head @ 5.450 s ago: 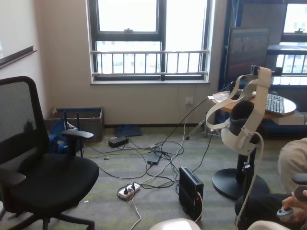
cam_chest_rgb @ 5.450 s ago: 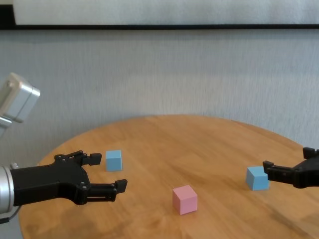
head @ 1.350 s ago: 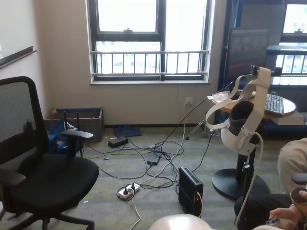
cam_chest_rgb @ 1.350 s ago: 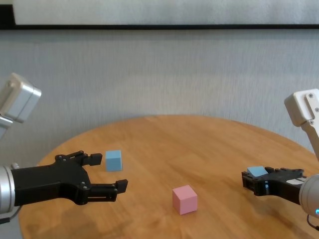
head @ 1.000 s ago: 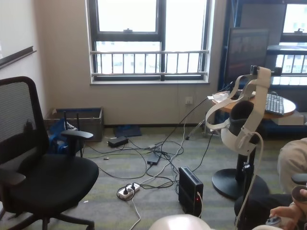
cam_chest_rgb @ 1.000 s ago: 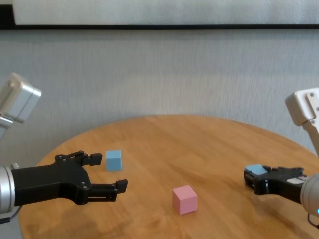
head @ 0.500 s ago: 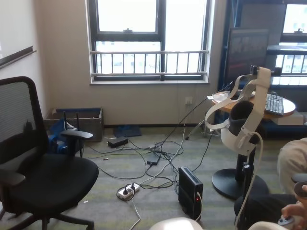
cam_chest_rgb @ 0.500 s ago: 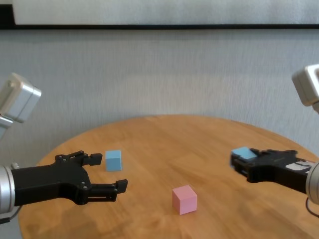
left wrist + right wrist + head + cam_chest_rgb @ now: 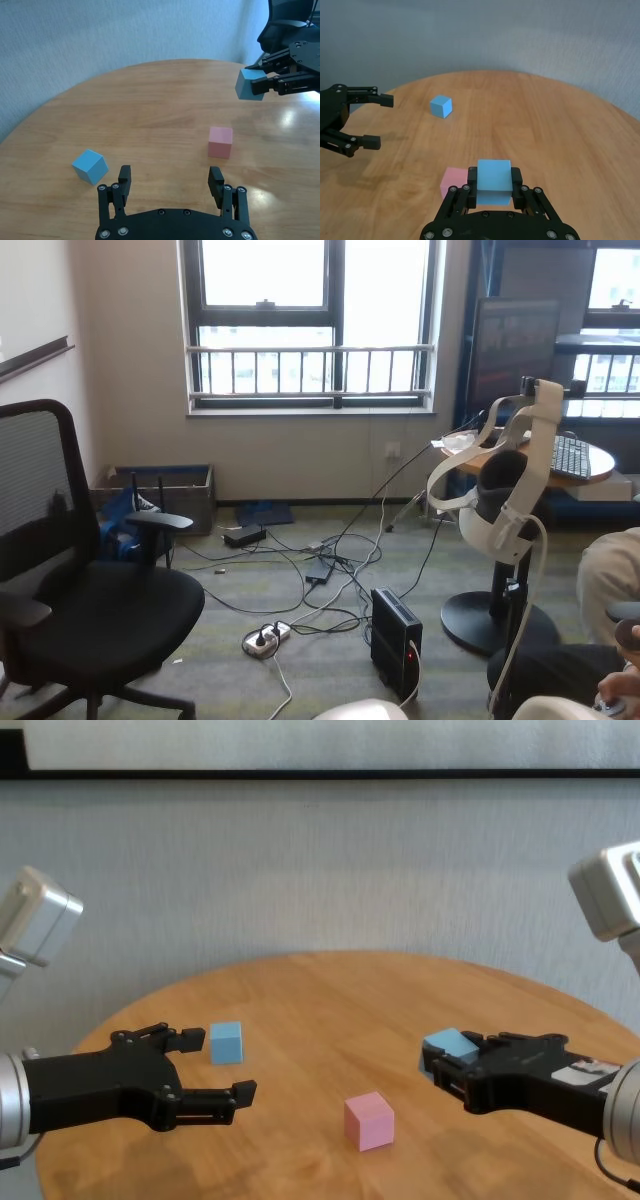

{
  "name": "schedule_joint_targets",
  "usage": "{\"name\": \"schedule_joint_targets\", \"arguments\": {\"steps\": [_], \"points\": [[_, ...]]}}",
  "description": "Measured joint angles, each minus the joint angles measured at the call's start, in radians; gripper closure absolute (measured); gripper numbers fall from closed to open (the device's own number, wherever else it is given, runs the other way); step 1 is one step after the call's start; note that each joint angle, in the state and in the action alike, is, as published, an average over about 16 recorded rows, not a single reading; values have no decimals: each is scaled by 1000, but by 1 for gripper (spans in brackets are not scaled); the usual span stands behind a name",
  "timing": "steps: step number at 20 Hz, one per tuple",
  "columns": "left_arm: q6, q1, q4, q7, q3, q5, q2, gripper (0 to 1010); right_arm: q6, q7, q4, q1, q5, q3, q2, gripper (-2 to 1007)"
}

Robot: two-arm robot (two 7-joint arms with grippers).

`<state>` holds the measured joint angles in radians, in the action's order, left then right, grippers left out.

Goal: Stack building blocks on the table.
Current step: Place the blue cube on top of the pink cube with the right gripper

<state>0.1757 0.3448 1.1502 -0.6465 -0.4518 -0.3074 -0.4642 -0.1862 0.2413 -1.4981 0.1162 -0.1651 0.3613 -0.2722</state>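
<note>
My right gripper point(image 9: 447, 1065) is shut on a light blue cube point(image 9: 448, 1044) and holds it in the air, above and to the right of the pale pink cube point(image 9: 369, 1121) on the round wooden table point(image 9: 330, 1010). The held cube also shows in the right wrist view point(image 9: 494, 181) with the pink cube point(image 9: 455, 181) just behind it. My left gripper point(image 9: 228, 1069) is open and empty, low over the table's left side, next to the second light blue cube point(image 9: 226, 1042). The left wrist view shows that cube point(image 9: 90, 166), the pink cube point(image 9: 220, 142) and the right gripper's cube point(image 9: 248, 85).
The head view shows only the room: an office chair point(image 9: 90, 600), cables on the floor and a stand point(image 9: 505, 500). A grey wall stands behind the table point(image 9: 320, 870).
My right gripper closed on the light blue cube, lifted it off the table's right side and carried it left toward the pink cube. The left arm has not moved.
</note>
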Motion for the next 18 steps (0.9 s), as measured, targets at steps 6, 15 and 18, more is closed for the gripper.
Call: {"name": "schedule_joint_targets", "arguments": {"steps": [6, 15, 18], "points": [[0, 0, 0, 0, 0, 0, 0, 10, -4, 11, -17, -20, 22, 10, 9, 647], [0, 0, 0, 0, 0, 0, 0, 10, 2, 17, -5, -24, 62, 23, 33, 647], [0, 0, 0, 0, 0, 0, 0, 10, 6, 17, 3, -21, 77, 26, 42, 647]]}}
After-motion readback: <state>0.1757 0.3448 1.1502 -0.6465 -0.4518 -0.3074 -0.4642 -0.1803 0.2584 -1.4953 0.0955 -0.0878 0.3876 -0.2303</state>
